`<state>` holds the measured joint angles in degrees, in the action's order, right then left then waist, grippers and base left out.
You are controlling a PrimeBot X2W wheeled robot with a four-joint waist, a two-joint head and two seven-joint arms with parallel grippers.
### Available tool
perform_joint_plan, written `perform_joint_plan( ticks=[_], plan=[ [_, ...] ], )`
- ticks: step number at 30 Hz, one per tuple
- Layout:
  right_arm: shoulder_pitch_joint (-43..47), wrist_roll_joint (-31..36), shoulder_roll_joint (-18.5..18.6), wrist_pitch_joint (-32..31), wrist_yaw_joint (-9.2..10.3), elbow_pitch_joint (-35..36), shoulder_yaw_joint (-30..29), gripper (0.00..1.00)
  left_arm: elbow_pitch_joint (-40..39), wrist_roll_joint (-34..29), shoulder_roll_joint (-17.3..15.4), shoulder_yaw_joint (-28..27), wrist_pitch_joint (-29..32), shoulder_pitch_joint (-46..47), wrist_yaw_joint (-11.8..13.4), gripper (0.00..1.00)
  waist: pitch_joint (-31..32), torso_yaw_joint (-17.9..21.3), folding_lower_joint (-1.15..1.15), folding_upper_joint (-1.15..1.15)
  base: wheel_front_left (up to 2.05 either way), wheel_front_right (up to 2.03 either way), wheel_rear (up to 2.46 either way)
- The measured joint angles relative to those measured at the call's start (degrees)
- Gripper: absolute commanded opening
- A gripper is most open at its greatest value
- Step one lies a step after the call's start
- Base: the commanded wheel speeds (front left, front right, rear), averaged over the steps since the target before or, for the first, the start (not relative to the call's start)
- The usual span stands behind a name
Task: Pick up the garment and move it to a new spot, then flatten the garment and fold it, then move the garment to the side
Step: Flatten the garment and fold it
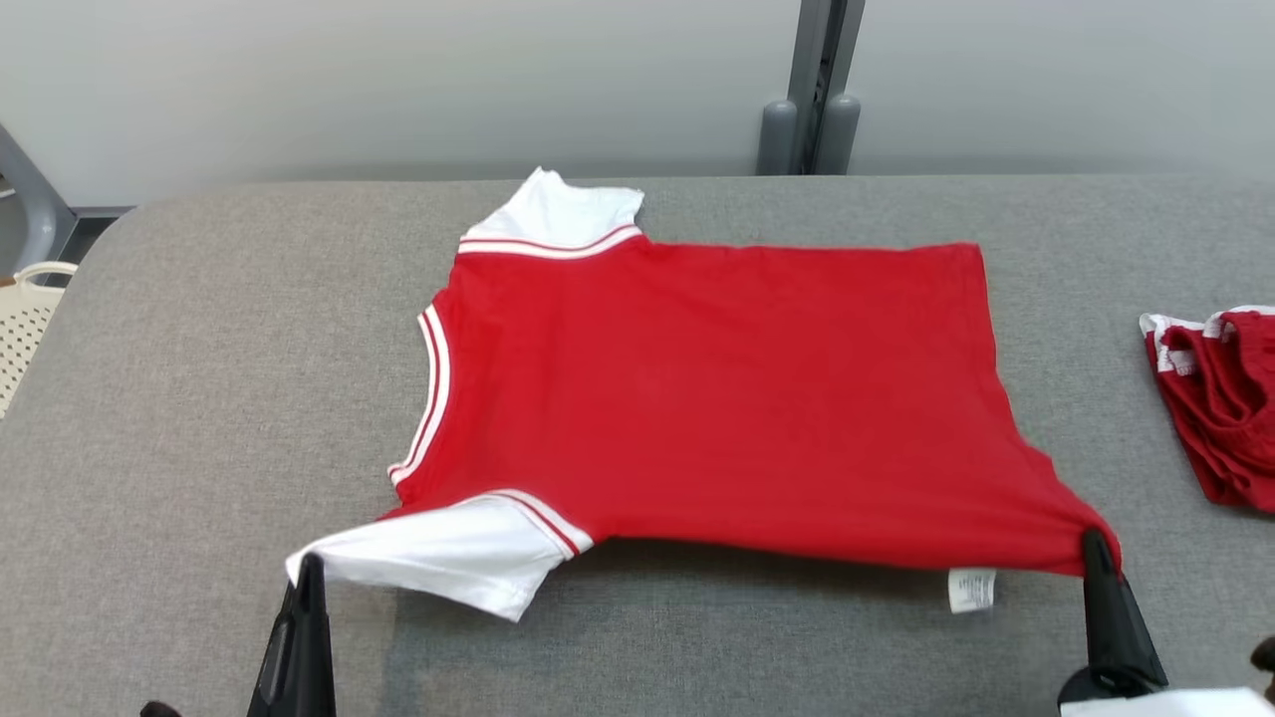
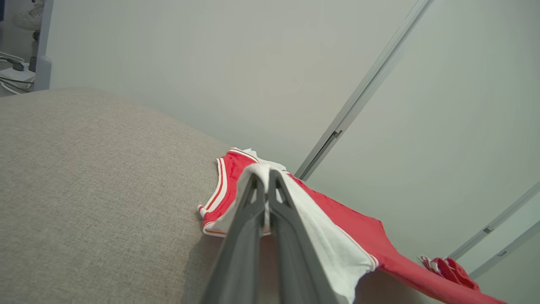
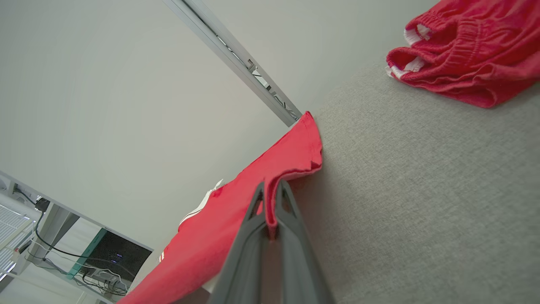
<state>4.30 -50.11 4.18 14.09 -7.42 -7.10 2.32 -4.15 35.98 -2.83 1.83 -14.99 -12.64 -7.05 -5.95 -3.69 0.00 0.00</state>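
1. Far left edge of the head view: a pale perforated basket [image 1: 22,319] sits beside the grey bench [image 1: 199,398].
2. Lower left: the left fingers [image 1: 311,583] are pinched together on the near white sleeve [image 1: 438,553], holding its tip off the bench.
3. Centre: the red garment [image 1: 717,398] lies spread out, collar to the left, near edge raised.
4. Lower right: the right fingers [image 1: 1096,558] clamp its red hem corner, next to a white label [image 1: 971,590].
5. Right edge: crumpled red shorts [image 1: 1220,398] lie well apart.

Garment [image 1: 717,398] on table [image 1: 199,398] centre, shorts [image 1: 1220,408] far right
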Motion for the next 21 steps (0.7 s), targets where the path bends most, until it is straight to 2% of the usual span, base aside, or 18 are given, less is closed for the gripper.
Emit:
perform_joint_plan(
  ticks=[13, 17, 21],
  plan=[
    [8.4, 1.3, -1.3, -6.6, 0.00, 6.8, -2.0, 0.00, -3.4, -0.6, 0.0, 1.4, 0.0, -6.8, -0.2, 0.00, -0.5, 1.5, 0.00, 0.00, 0.00, 0.00, 0.00],
    [7.8, 0.1, -1.3, -7.0, 0.00, 6.0, -1.6, 0.00, -2.7, -0.7, -0.1, 1.9, 0.0, -5.5, -0.2, 0.00, -0.5, 2.4, 0.00, 0.00, 0.00, 0.00, 0.00],
    [6.5, -1.0, -1.4, -6.5, 0.00, 2.1, -1.1, 0.00, 0.3, 0.0, -0.4, 2.5, 0.0, -2.7, -0.2, 0.00, 0.7, 2.9, 0.00, 0.00, 0.00, 0.00, 0.00]
  ],
)
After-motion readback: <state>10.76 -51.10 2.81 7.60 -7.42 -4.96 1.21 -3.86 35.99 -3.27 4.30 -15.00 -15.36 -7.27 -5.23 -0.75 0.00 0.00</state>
